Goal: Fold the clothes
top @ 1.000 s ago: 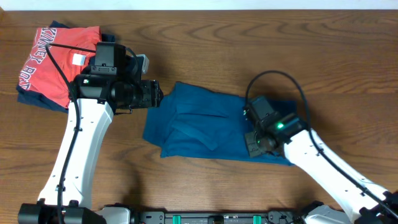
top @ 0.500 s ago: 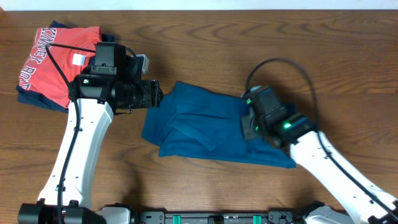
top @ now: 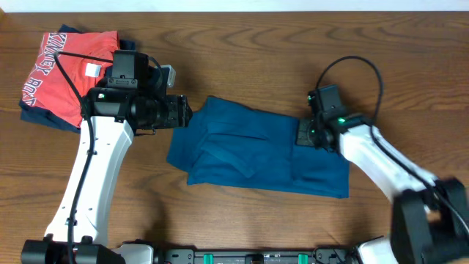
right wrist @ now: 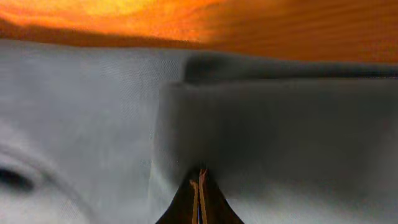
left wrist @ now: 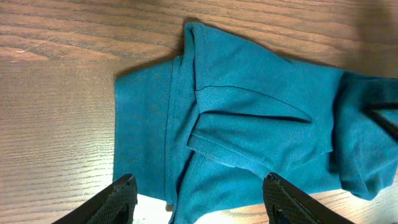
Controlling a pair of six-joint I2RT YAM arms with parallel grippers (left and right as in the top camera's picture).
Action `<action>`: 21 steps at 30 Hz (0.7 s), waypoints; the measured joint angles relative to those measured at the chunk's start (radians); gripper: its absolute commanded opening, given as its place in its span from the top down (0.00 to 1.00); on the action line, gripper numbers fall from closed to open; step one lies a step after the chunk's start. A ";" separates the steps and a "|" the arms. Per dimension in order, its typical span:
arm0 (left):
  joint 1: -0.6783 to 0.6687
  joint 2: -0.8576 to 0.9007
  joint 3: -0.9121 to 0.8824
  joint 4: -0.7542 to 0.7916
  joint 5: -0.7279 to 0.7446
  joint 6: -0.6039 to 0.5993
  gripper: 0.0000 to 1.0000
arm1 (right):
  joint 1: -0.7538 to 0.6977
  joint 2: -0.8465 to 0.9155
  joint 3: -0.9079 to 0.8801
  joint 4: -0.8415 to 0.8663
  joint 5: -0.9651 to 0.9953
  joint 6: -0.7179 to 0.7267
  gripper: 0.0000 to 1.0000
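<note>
- Looking down from overhead, I saw the blue garment (top: 249, 150) lying loosely folded on the wooden table (top: 293, 59), well apart from the red T-shirt (top: 62, 77).
- Left gripper (left wrist: 202, 202) hung over its left edge, fingers (left wrist: 121, 199) spread wide, holding nothing.
- Right gripper (right wrist: 199, 185) was closed tight, tips against the cloth; I could not tell whether any was pinched.

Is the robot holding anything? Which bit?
Left end effector: empty. Right end effector: shut at the blue garment's upper right edge; whether it pinches cannot be told.
</note>
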 measured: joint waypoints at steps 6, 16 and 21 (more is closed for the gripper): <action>0.000 0.000 0.000 -0.001 0.000 0.000 0.34 | -0.007 0.083 0.008 0.089 -0.032 -0.005 0.98; 0.000 0.000 0.000 -0.003 0.000 0.000 0.34 | -0.012 -0.200 0.037 -0.230 -0.104 -0.108 0.96; 0.000 0.000 0.000 -0.002 0.000 0.000 0.34 | -0.012 -0.283 0.038 -0.371 -0.119 -0.121 0.99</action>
